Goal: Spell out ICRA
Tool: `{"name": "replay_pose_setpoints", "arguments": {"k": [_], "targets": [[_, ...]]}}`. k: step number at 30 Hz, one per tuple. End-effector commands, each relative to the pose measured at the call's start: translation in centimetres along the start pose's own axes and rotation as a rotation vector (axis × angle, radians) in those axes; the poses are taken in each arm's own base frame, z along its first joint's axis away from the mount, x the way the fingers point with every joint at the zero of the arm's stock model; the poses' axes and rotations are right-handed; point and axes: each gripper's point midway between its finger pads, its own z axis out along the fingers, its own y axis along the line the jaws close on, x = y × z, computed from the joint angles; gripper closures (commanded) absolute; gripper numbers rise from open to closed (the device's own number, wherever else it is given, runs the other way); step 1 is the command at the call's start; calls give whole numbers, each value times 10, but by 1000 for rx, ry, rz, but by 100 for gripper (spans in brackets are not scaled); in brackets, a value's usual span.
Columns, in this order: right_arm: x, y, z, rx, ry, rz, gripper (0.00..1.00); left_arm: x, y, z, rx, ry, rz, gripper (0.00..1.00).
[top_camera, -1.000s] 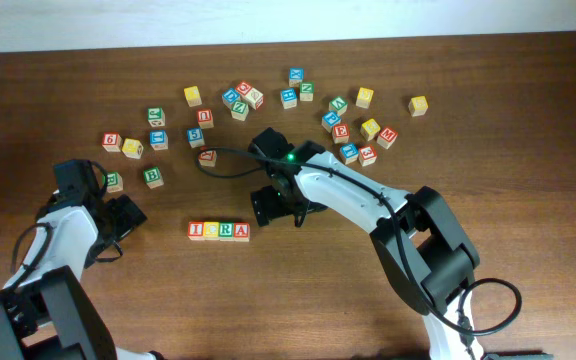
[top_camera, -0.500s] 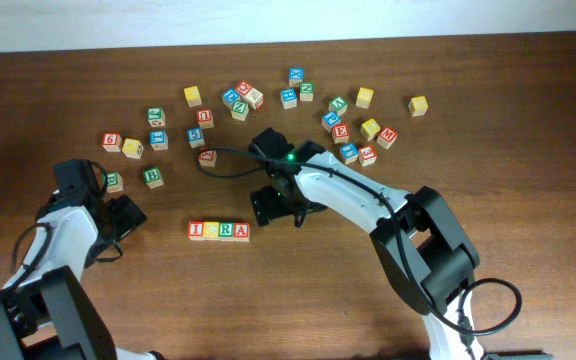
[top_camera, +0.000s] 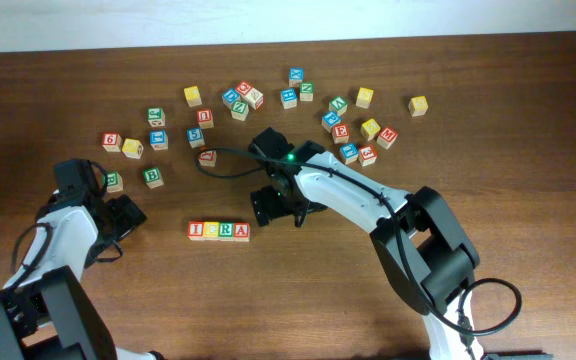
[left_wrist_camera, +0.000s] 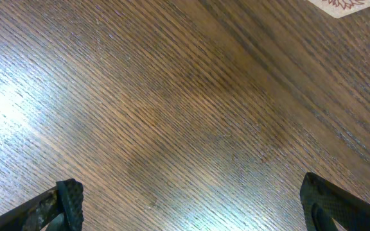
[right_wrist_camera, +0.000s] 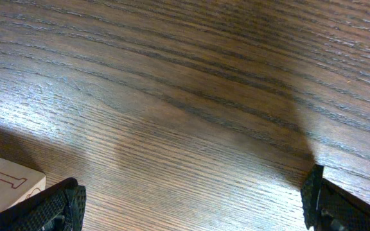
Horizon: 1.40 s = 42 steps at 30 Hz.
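A row of letter blocks reading I, C, R, A point(top_camera: 219, 231) lies on the wooden table point(top_camera: 528, 220) in the overhead view, front centre. My right gripper point(top_camera: 268, 207) is just right of the row, open and empty; in the right wrist view point(right_wrist_camera: 194, 205) its fingers stand wide over bare wood, with a block corner point(right_wrist_camera: 8, 179) at lower left. My left gripper point(top_camera: 123, 215) is at the left, well apart from the row, open and empty point(left_wrist_camera: 188, 205) over bare wood.
Several loose letter blocks are scattered along the back: a cluster at left point(top_camera: 133, 147), a group at centre point(top_camera: 240, 98), and a group at right point(top_camera: 353, 130). A yellow block point(top_camera: 418, 105) sits farthest right. A black cable point(top_camera: 223, 165) loops by the right arm.
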Motion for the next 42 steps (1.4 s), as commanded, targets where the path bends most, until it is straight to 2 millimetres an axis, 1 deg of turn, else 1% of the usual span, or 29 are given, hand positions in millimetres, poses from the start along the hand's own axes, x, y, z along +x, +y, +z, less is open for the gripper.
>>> {"name": "replay_pose_setpoints", "arguments": {"k": [1, 19, 20, 21, 22, 25, 26, 27, 28, 32, 35, 40, 42], "targets": [[0, -2, 1, 10, -2, 5, 2, 0, 3, -1, -7, -5, -8, 1], [0, -2, 1, 10, -2, 5, 2, 0, 3, -1, -7, -5, -8, 1], [-5, -2, 1, 11, -23, 4, 2, 0, 3, -1, -7, -5, -8, 1], [-19, -5, 1, 34, -86, 3, 2, 0, 3, -1, -7, -5, -8, 1], [-48, -2, -4, 38, -211, 3, 2, 0, 3, -1, -7, -5, -8, 1], [-64, 4, -7, 12, -279, 2, 2, 0, 3, -1, -7, -5, -8, 1], [-71, 0, -10, 45, -317, 7, 1, 0, 3, -1, -7, -5, -8, 1], [-81, -12, -14, 115, -369, 21, 2, 0, 3, -1, -7, -5, -8, 1], [-86, -21, -18, 167, -402, 30, 2, 0, 3, -1, -7, -5, -8, 1], [-87, -23, -18, 179, -405, 32, 2, 0, 3, -1, -7, -5, -7, 1], [-89, -31, -21, 224, -425, 40, 2, 0, 3, -1, -7, -5, -8, 1], [-89, -30, -21, 220, -424, 38, 2, 0, 3, -1, -7, -5, -8, 1], [-88, -35, -21, 236, -416, 44, 2, 0, 3, -1, -7, -5, -8, 1]]}}
